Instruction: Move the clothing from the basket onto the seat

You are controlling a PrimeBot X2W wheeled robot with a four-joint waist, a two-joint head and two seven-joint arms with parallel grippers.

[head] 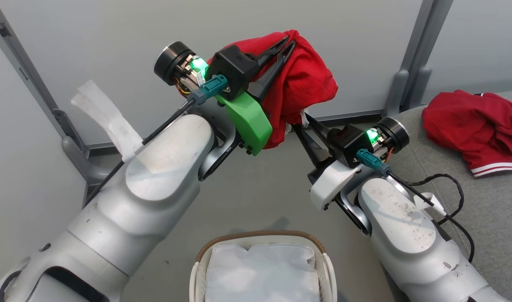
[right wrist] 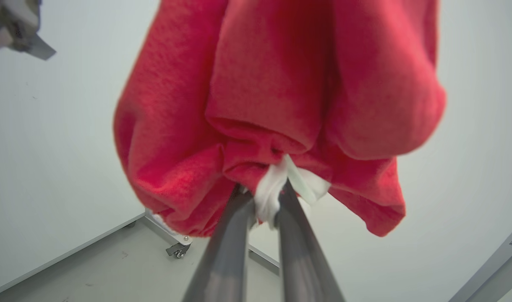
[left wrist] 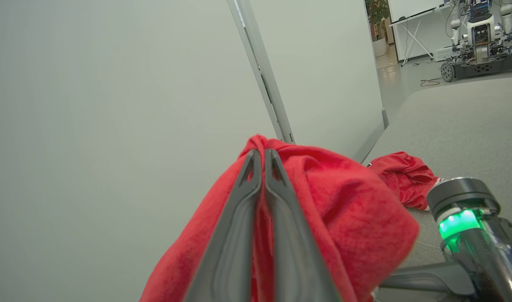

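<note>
On grey floor (head: 260,188), basket (head: 256,233) holds white liner (head: 260,272) — left claw (left wrist: 262,152), right claw (right wrist: 264,191) pinch red garment (head: 306,79).

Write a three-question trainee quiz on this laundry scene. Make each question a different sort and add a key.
1. True or false: the left gripper is shut on the crumpled red fabric garment that is held up in the air.
2. Fill in: the right gripper pinches a ____-coloured fabric tag at that garment's lower edge.
3. Choose one: the second red garment with white striped trim is A) between the left gripper's fingers, B) lying on the large grey fabric seat, C) hanging from the right gripper.

Key: 1 true; 2 white; 3 B.
</note>
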